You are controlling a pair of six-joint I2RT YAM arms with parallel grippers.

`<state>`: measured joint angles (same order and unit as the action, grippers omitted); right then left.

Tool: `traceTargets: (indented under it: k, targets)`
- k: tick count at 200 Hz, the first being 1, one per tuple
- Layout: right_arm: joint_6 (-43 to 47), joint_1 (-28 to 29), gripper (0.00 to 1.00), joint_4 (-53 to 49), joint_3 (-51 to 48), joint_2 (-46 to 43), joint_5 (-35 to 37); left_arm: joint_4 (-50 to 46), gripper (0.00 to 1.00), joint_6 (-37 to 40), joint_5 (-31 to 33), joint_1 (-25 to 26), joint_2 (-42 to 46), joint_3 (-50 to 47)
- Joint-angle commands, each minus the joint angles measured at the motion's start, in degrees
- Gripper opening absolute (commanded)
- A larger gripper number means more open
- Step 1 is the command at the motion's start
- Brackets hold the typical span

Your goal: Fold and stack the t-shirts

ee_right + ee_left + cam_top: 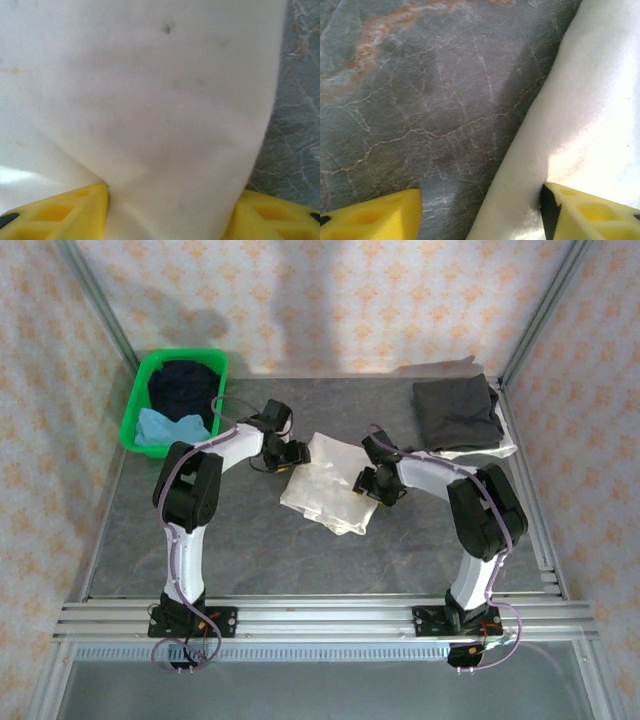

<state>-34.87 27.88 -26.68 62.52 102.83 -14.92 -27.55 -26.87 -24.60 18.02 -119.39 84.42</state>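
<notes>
Looking from above: the off-white t-shirt (325,485) lies partly folded and rumpled in the middle of the bench (300,560), between my two arms.
Left hand, top view: my left hand (290,455) sits at the shirt's left edge, low over the cloth.
Right hand, top view: my right hand (368,483) is at the shirt's right edge, across from the other.
Dark grey t-shirt (458,410): folded at the far right corner of the bench, lying on a pale layer that shows along its near side.
Green basket (135,425): far left corner; the navy t-shirt (185,380) is bundled inside it towards the back, the light blue t-shirt (165,427) in front of it.
Left wrist, hand: my left hand (480,200) has its yellow fingers (380,217) spread apart, one over bare grey marbled bench (420,100), the other over cloth.
Left wrist, shirt: the off-white t-shirt (590,100) covers the right side; its edge runs diagonally down between my fingers.
Right wrist, hand: my right hand (170,200) has both yellow fingers (65,210) set well apart with cloth between them; I cannot tell whether they squeeze it.
Right wrist, shirt: the off-white t-shirt (150,90) creases at the left finger, carries a few small dark specks, and leaves a strip of bench (300,100) bare on the right.
</notes>
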Motion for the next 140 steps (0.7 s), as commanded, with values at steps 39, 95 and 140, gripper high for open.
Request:
traceTargets:
  k: [39, 95, 140]
  targets:
    - [2.65, 4.66, 0.5, 19.36, 4.18, 2.38, 6.72, 0.36, 0.53, 0.06, -3.61, 1.67, 0.13, -3.5]
    - [0.65, 5.7, 0.58, 15.17, 5.1, 4.73, 9.31, -0.28, 0.52, 0.36, -3.26, 1.41, -0.66, -2.9]
    - [0.51, 5.66, 0.61, 4.3, 8.2, 7.69, 15.7, -1.62, 0.52, 1.1, -2.13, 0.68, 0.01, -3.39]
